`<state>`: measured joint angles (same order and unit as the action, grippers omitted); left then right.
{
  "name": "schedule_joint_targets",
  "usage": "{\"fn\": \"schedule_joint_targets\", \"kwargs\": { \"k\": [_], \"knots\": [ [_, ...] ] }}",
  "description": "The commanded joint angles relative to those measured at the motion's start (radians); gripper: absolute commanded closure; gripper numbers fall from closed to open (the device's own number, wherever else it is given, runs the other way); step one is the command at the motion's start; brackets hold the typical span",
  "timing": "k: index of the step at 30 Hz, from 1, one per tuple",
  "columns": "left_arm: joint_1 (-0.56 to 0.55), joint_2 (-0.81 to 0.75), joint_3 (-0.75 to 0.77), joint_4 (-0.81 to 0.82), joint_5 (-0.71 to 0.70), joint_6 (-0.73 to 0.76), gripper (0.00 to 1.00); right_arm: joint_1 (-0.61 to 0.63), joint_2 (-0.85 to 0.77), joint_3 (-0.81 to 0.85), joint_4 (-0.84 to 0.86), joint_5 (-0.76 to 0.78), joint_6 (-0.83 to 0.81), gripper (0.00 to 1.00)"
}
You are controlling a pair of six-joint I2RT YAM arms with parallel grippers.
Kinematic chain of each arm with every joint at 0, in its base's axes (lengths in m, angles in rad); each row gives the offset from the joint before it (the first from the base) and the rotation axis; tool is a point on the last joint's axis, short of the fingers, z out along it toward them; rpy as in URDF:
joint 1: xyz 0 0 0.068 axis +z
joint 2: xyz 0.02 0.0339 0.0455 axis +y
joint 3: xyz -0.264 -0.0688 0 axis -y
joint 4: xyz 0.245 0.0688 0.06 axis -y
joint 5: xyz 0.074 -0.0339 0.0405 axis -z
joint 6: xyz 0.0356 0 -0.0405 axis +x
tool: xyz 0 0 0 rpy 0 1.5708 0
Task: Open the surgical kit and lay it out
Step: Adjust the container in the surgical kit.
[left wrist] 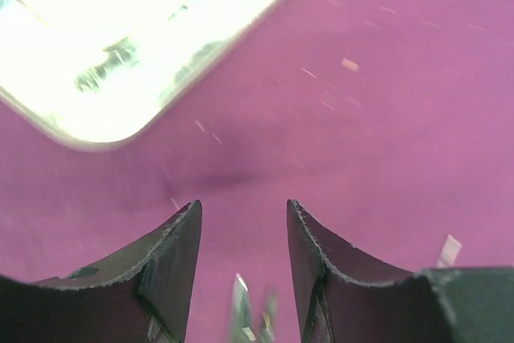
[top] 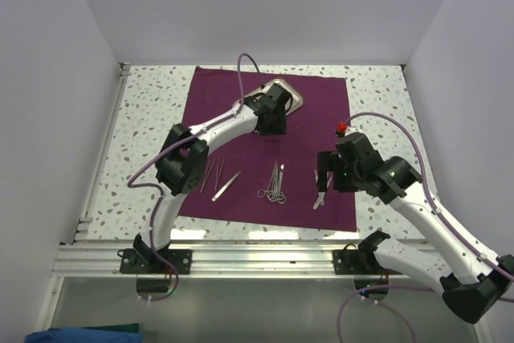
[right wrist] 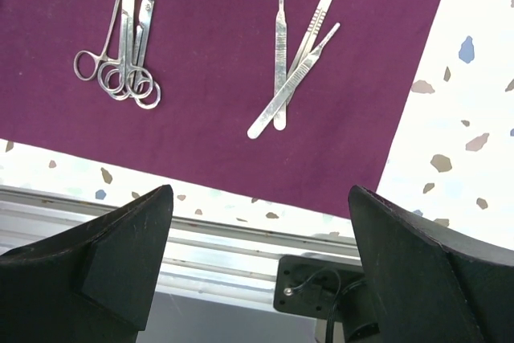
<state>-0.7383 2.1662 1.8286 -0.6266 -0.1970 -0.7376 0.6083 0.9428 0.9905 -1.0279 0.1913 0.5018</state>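
The dark purple cloth [top: 313,118] of the surgical kit lies spread flat on the table. A shiny steel tray [top: 283,94] sits at its back centre. Along the front lie tweezers [top: 218,176], ring-handled forceps [top: 275,185] and scalpels [top: 320,196]. My left gripper [top: 271,123] hangs just in front of the tray, open, with nothing between its fingers. In the left wrist view the tray [left wrist: 120,46] is at the upper left and a blurred silver tip [left wrist: 241,311] shows low between the fingers. My right gripper [top: 324,170] is wide open above the scalpels [right wrist: 293,70], beside the forceps [right wrist: 124,54].
The speckled table [top: 152,118] shows around the cloth, with white walls on three sides. An aluminium rail [top: 241,259] with the arm bases runs along the near edge. The cloth's front right corner [right wrist: 385,174] lies close to that rail [right wrist: 217,255].
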Motion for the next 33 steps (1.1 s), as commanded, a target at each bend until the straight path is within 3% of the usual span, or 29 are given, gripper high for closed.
{"fn": "schedule_joint_targets", "kwargs": {
  "k": [1,10,21,28,33],
  "knots": [
    [0.065,0.102,0.084,-0.002,0.041,0.049,0.50,-0.002,-0.030,0.048,-0.057,0.020,0.049,0.05],
    [0.137,0.187,0.144,0.004,0.071,0.104,0.52,-0.001,-0.033,0.043,-0.074,0.048,0.103,0.05],
    [0.278,0.158,0.135,0.004,0.054,0.187,0.52,-0.001,0.105,0.068,0.017,0.037,0.096,0.05],
    [0.318,0.218,0.291,-0.070,0.048,0.276,0.51,-0.001,0.195,0.108,0.057,0.042,0.073,0.05],
    [0.318,0.123,0.271,-0.067,0.068,0.291,0.51,-0.001,0.212,0.143,0.083,0.039,0.046,0.05]
  ]
}}
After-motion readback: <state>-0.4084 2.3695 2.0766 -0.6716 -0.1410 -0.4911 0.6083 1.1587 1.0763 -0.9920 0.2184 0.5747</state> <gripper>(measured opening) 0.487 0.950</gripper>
